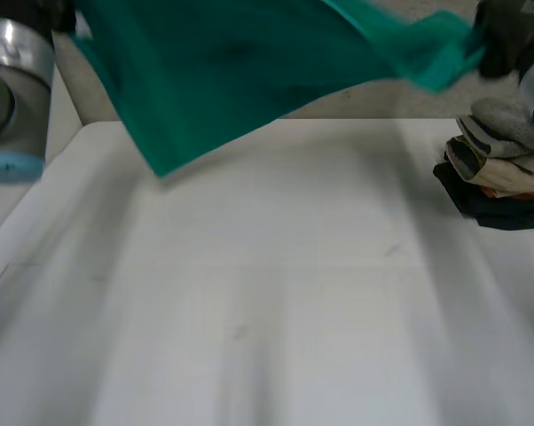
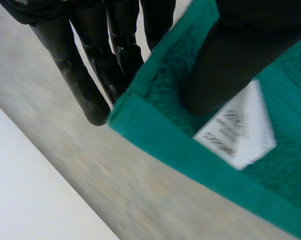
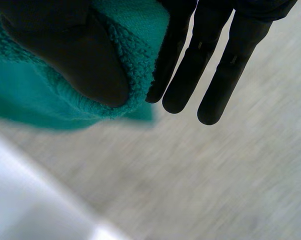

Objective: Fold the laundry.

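Observation:
A green towel hangs in the air over the far edge of the white table, stretched between my two hands. My left hand pinches one corner of the towel, its thumb pressing the cloth beside a white label, while the fingers stretch out behind the hem. My right hand holds the opposite corner up at the far right. In its own wrist view the thumb clamps the towel against straight fingers.
A stack of folded clothes sits at the table's right edge, under my right arm. My left arm's grey joint is at the far left. Grey floor lies beyond the table.

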`<state>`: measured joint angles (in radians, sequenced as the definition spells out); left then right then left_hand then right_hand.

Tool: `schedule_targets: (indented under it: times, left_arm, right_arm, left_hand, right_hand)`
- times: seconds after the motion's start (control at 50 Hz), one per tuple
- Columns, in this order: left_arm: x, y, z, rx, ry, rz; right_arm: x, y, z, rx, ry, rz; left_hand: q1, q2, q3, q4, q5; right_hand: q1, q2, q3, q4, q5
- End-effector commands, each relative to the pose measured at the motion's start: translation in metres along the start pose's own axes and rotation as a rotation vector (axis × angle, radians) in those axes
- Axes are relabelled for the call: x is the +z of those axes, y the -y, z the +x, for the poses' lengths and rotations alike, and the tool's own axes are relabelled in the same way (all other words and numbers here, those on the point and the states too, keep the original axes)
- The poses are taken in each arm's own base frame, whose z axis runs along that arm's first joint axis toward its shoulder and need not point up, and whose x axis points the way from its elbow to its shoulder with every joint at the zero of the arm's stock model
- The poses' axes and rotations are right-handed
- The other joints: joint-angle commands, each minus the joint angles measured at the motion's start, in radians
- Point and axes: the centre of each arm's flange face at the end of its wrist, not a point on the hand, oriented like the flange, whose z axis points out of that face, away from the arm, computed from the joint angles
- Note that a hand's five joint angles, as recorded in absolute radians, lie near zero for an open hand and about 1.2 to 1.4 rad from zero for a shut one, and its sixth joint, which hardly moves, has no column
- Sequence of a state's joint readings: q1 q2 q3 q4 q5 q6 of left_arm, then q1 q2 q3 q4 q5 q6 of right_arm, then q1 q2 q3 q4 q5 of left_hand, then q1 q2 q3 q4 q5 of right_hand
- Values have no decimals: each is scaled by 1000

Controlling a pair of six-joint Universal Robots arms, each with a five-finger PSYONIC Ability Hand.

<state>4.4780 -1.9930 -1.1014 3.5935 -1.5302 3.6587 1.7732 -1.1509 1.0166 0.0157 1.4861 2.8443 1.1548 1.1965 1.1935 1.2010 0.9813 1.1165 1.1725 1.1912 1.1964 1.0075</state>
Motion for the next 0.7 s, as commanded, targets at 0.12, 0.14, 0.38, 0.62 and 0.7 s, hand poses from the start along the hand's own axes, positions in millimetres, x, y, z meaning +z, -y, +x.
schedule_targets:
  times: [0.12, 0.14, 0.38, 0.62, 0.7]
  left_arm:
    - [-103, -78, 58, -73, -250, -354]
    - [-106, -80, 59, -75, -259, -361]
    - [-116, -88, 55, -75, -266, -400]
    - [-117, -85, 45, -83, -243, -404]
    - [-119, -86, 46, -94, -245, -414]
  right_arm:
    - [-38, -134, -59, -152, 300, -435]
    - [-39, -139, -60, -161, 300, -435]
    - [-80, -160, -84, -219, 488, -310]
    - [-122, -160, -98, -566, 628, -140]
    - [-135, -162, -106, -634, 715, -87]
  left_hand:
    - [241, 200, 203, 195, 240]
    - [241, 200, 203, 195, 240]
    - [241, 200, 203, 195, 240]
    - [241, 200, 203, 195, 240]
    - [241, 200, 203, 195, 240]
  right_hand:
    - [280, 224, 205, 200, 214]
    - [280, 224, 205, 200, 214]
    - [-412, -468, -486, -492, -477]
    - [-241, -297, -316, -321, -307]
    - [278, 222, 203, 198, 213]
